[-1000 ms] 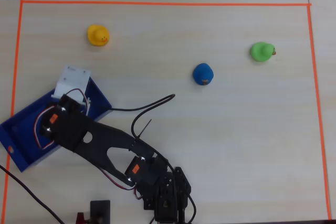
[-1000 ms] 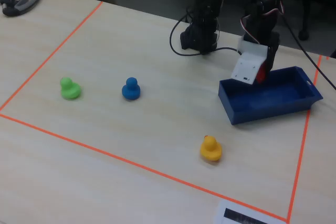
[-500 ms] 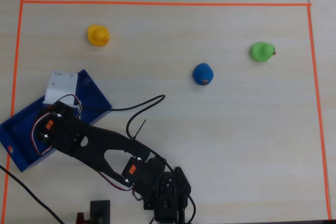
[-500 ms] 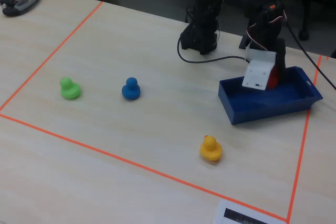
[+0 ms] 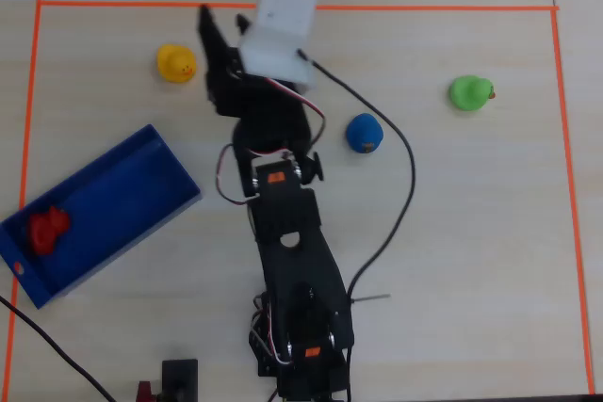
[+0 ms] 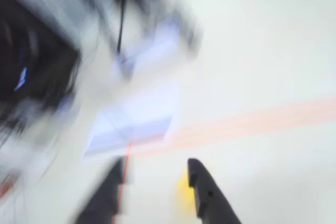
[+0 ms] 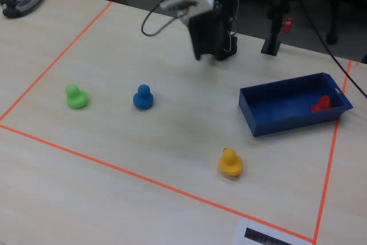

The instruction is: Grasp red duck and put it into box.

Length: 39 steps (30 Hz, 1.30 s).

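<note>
In the overhead view, the red duck is seen lying inside the blue box, close to the box's lower-left end, where a small orange mark sits on the rim. The box lies at an angle on the left side of the table, inside an area outlined with orange tape. The black arm is stretched up the middle of the picture, and its gripper is held near the upper tape line, well apart from the box; the two black fingers are seen spread with nothing between them. A yellow duck sits just left of the gripper, a blue duck to the right of the arm, and a green duck farther right. In the wrist view, everything is blurred; the two dark fingers are shown apart at the lower edge, a yellow patch is glimpsed between them, and a tape line crosses the pale surface. In the fixed view, the red duck is seen in the right end of the box, with the yellow duck in front of the box, the blue duck and green duck to the left, and the arm raised behind them.
</note>
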Each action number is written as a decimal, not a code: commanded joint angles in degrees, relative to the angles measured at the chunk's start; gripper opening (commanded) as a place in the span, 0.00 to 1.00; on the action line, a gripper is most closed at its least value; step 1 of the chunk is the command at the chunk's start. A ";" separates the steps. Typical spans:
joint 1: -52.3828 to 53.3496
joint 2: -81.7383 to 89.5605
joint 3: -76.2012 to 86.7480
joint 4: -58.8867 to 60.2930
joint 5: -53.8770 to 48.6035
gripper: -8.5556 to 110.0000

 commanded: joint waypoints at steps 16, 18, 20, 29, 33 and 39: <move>3.25 56.78 67.68 1.23 -7.91 0.07; 1.58 59.68 67.68 15.12 -8.79 0.07; 0.44 62.84 67.68 28.74 -8.96 0.07; 1.05 64.51 67.76 57.30 -14.59 0.07; 2.99 64.51 67.76 58.10 -12.22 0.07; 4.39 64.51 67.76 58.45 -16.17 0.14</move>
